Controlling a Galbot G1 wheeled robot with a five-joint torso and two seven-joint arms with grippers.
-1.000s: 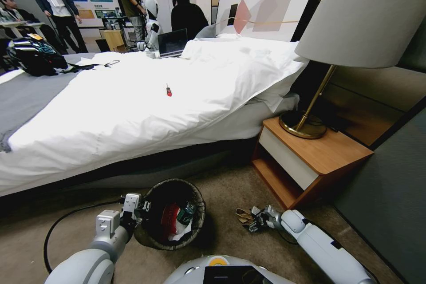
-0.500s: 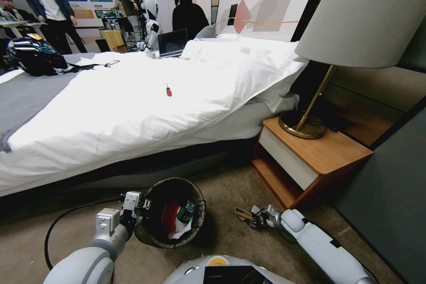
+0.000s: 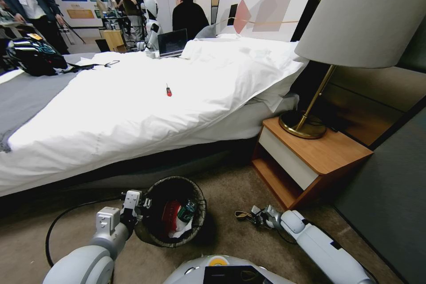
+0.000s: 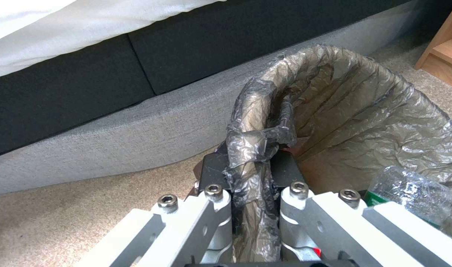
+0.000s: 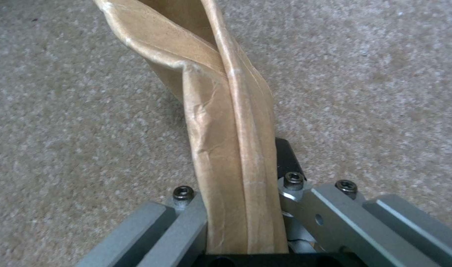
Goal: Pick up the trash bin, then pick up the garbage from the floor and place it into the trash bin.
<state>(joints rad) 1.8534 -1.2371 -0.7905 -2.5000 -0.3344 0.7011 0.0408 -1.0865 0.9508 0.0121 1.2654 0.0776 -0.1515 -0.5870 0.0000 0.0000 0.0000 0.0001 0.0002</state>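
Note:
The trash bin point(image 3: 200, 213) sits low over the carpet beside the bed, its dark liner point(image 4: 364, 111) folded over the rim. My left gripper point(image 3: 143, 206) is shut on the near-left rim, its fingers pinching the bunched liner point(image 4: 250, 167). Inside lie a red wrapper point(image 3: 170, 215), a green-labelled bottle point(image 3: 186, 211) point(image 4: 409, 185) and white paper point(image 3: 179, 231). To the bin's right, my right gripper point(image 3: 254, 218) is shut on a folded strip of brown cardboard garbage point(image 3: 242, 214) point(image 5: 226, 126), held just above the carpet with its pads point(image 5: 285, 155) close against it.
The bed point(image 3: 133, 111) with its dark base runs along the far side. A red-handled screwdriver point(image 3: 168, 91) lies on it. A wooden nightstand point(image 3: 310, 159) with a brass lamp point(image 3: 306, 124) stands right. A black cable point(image 3: 66, 217) curls on the carpet at left. A dark wall panel point(image 3: 390, 195) closes the right side.
The cardboard strip has been squeezed narrower in my right gripper. The bin has crept a little farther away with my left gripper.

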